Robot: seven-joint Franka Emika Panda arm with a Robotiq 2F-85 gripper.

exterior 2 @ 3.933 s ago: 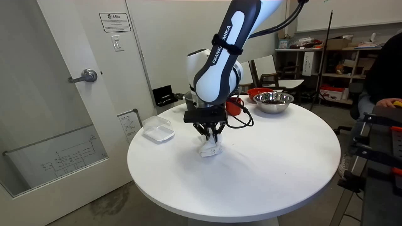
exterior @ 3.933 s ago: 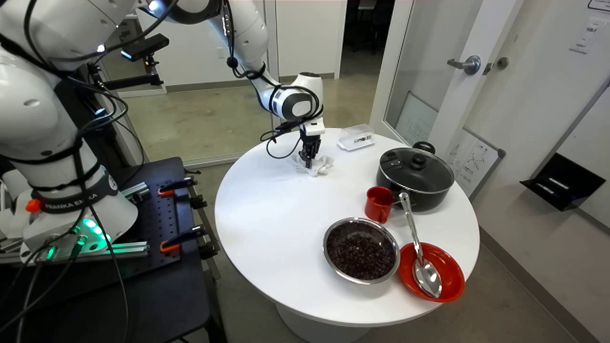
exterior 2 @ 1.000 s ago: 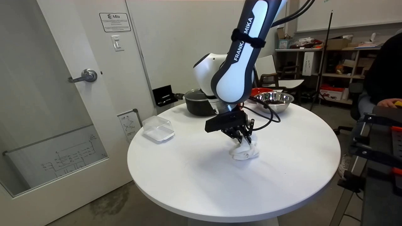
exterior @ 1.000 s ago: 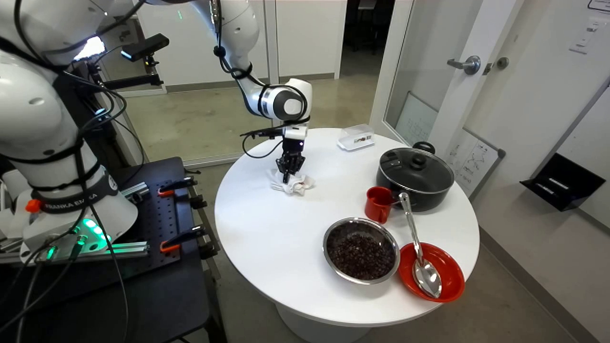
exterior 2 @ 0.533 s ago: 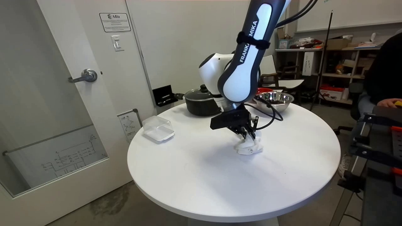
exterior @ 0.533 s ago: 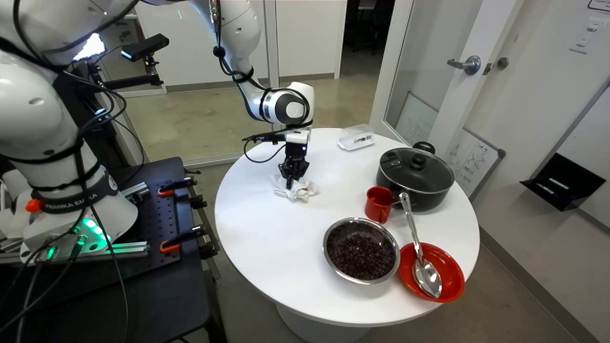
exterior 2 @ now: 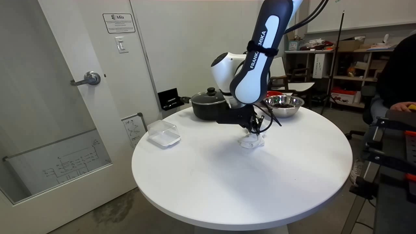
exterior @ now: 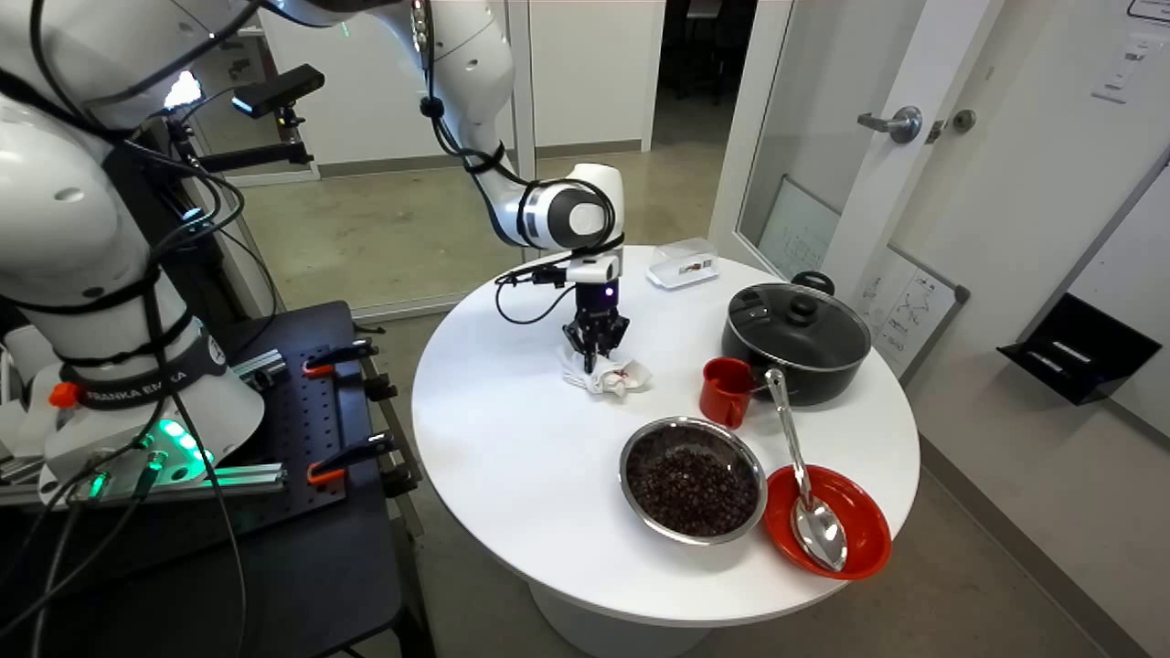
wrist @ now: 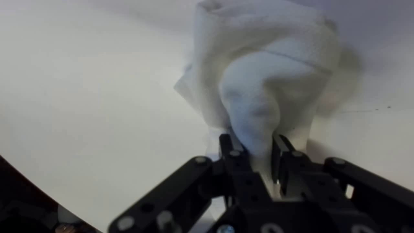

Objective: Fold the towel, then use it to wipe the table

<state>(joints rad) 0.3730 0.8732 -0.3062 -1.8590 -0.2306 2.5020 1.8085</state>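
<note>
At lower right in an exterior view, a red dish (exterior: 865,519) is sitting beside a steel bowl (exterior: 692,433). Behind, a red mug (exterior: 723,388) and lidded pot (exterior: 797,340) are standing right of centre. Near the middle, the gripper (exterior: 590,363) is clamping the bunched towel (exterior: 609,379) between its fingers on the white table (exterior: 498,448). Beyond, a clear box (exterior: 686,267) is lying.

Has slim black fingers (wrist: 238,170), round grey screws (wrist: 200,160) beside them, rounded white arm segments (exterior: 480,68) and black cables (exterior 2: 302,23) above
</note>
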